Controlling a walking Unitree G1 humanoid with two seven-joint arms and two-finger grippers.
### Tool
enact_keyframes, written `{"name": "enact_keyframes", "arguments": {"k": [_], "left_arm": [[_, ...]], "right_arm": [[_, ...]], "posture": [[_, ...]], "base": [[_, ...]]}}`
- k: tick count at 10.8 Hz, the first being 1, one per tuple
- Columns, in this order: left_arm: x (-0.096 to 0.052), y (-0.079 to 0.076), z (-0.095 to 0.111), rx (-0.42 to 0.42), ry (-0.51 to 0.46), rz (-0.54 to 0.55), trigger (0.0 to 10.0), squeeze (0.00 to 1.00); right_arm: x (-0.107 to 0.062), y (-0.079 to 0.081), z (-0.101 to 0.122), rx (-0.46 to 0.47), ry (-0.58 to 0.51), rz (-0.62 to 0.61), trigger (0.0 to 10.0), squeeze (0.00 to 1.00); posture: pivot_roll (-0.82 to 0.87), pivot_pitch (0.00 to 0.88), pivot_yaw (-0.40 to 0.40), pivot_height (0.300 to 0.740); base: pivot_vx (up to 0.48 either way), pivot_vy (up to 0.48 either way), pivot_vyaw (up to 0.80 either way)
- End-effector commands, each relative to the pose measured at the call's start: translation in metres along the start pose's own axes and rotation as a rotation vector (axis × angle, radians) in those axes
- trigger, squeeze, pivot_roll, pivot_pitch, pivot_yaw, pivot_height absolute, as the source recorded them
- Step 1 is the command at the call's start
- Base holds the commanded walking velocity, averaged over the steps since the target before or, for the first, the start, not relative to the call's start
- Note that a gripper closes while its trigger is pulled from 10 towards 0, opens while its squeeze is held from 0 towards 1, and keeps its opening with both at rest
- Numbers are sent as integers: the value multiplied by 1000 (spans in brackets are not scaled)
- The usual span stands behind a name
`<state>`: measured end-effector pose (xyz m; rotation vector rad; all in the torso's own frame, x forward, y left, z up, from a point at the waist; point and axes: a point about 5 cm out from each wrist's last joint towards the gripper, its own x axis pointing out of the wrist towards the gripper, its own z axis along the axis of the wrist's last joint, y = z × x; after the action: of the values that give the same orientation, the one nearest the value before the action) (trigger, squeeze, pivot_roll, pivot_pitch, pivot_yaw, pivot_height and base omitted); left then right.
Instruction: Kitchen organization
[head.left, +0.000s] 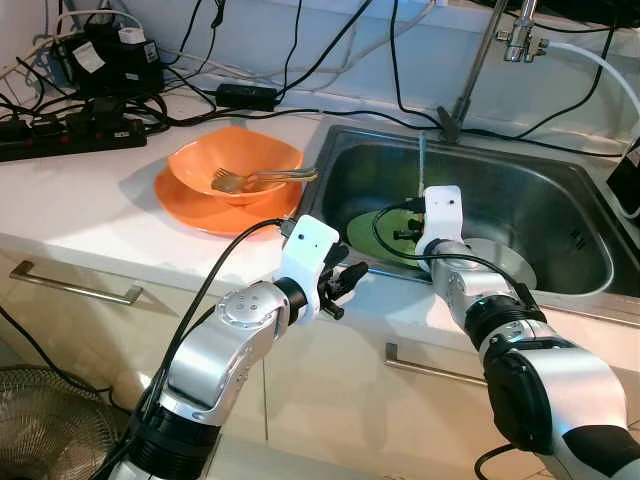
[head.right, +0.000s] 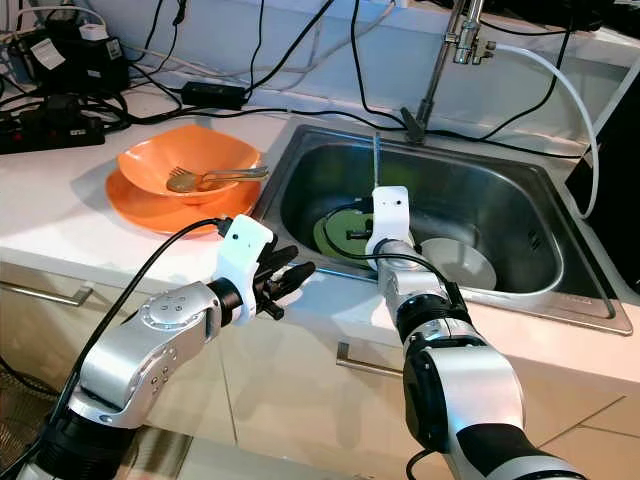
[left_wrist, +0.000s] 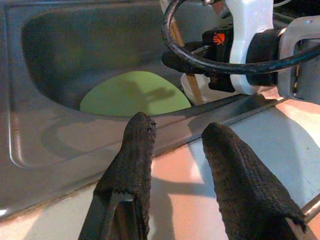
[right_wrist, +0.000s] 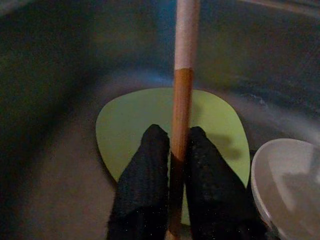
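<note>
- Your right tool (right_wrist: 172, 150) is down inside the sink (head.left: 560, 215), its two black fingers (right_wrist: 145, 170) clamped on a thin wooden stick (right_wrist: 181, 100) that stands nearly upright.
- The stick rises over a green plate (right_wrist: 130, 130) lying flat on the sink floor; a white bowl (head.left: 500, 262) sits just beside the plate.
- Your left tool (left_wrist: 177, 150) hovers over the front edge of the desk (head.left: 90, 215) by the sink rim, fingers parted and holding nothing.
- Lift the stick straight up, so its lower end does not drag on the plate or knock the bowl.
- Mind the faucet (head.left: 480, 60) overhead and the cable looped by the right wrist as you raise it.
- The orange bowl (head.left: 235, 160) with a fork (head.left: 250, 178), stacked on an orange plate (head.left: 195, 205) on the desk, looks a likely place to put it.
</note>
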<state>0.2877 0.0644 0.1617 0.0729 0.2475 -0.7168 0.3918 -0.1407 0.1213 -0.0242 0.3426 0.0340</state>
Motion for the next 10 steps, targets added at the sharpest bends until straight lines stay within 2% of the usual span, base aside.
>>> {"name": "enact_keyframes", "arguments": {"k": [1,3,4,5,6,7,8,10], "left_arm": [[-2,-1,3,11,-3,6,10000,0],[-1,0,4,8,-4,12,10000,0],[-2,1,4,8,-5,18,10000,0],[-2,1,5,10,-10,25,10000,0],[-2,3,9,36,-43,49,10000,0],[-3,9,17,101,-113,115,10000,0],[-5,15,28,190,-176,193,10000,0],[-9,20,58,429,-258,288,10000,0]], "right_arm": [[-1,5,-14,27,69,24,10000,1000],[-1,6,-12,26,65,25,10000,1000],[0,8,-11,6,58,37,10000,396],[0,9,-9,-10,43,39,10000,0],[0,10,-1,-4,-11,35,10000,0],[0,12,20,31,-143,43,10000,0],[-2,15,36,65,-253,67,10000,0],[-10,23,44,210,-413,136,10000,0]], "posture": [[319,7,-89,740],[321,11,-91,740],[322,13,-93,740],[322,13,-93,740],[322,13,-93,740],[316,16,-90,740],[313,17,-89,740],[303,20,-85,740]], "base": [[0,0,0],[0,0,0],[0,0,0],[0,0,0],[0,0,0],[0,0,0],[0,0,0],[0,0,0]]}}
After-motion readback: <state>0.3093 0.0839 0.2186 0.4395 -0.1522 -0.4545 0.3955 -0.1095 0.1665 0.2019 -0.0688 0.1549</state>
